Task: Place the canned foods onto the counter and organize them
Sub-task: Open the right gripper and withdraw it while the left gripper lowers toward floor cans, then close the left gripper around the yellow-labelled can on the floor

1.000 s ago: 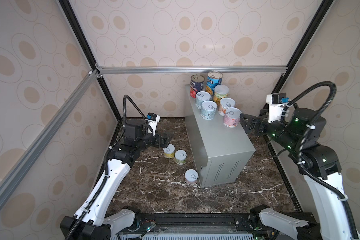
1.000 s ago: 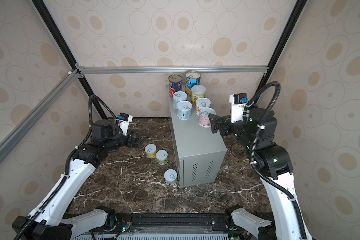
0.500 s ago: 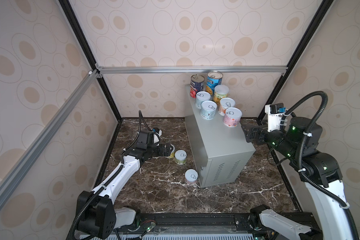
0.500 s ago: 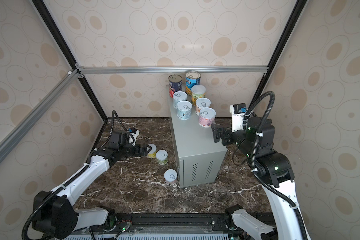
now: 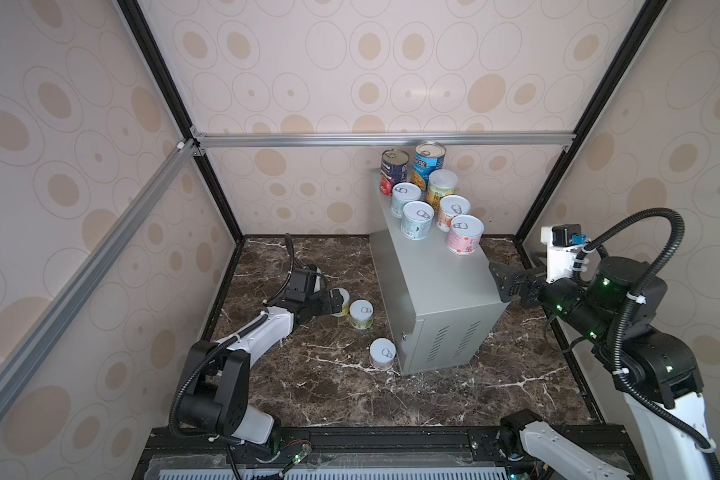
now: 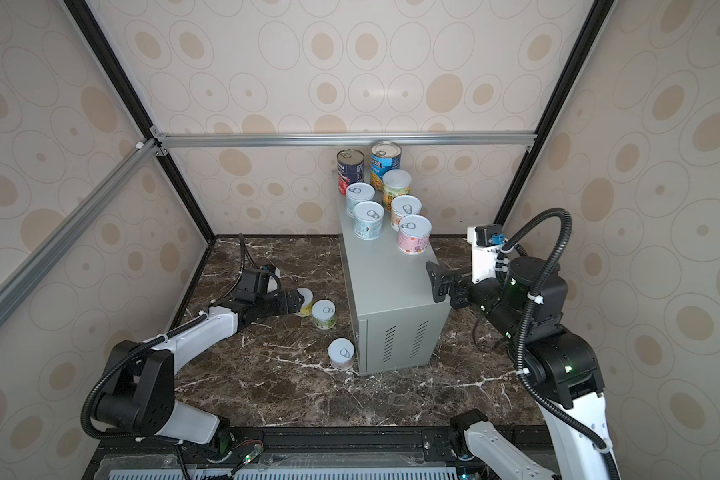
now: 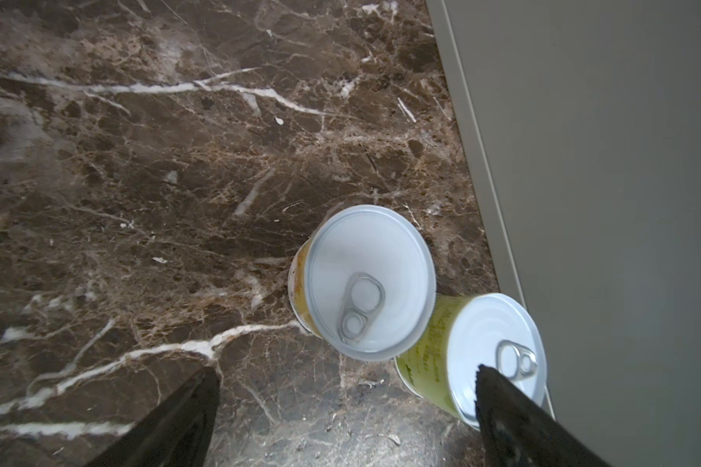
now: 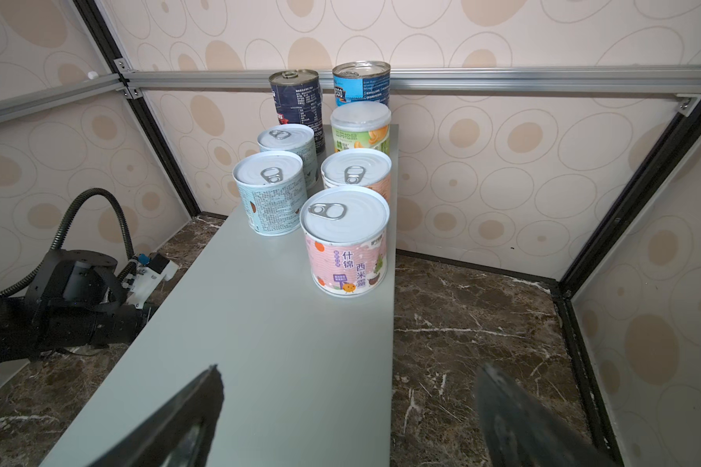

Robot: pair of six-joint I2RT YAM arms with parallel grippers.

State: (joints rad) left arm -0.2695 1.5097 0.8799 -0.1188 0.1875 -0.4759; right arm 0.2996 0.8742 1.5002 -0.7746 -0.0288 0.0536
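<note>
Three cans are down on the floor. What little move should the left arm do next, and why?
Probably ease the left gripper forward until its open jaws straddle the yellow can. That can stands upright just ahead of the gripper, not yet between the jaws, and it is not on the counter yet. The green can stands close beside it, so go gently.

Yellow can (image 5: 342, 296) sits half-hidden behind left gripper (image 5: 333, 302) in both top views, green can (image 7: 425, 356) is part-covered by its finger (image 7: 514, 420), right gripper (image 8: 347, 372) tips are blurred & cut off at frame edge, navy can (image 8: 296, 97) btm is hidden behind pale-blue can (image 8: 287, 141).
</note>
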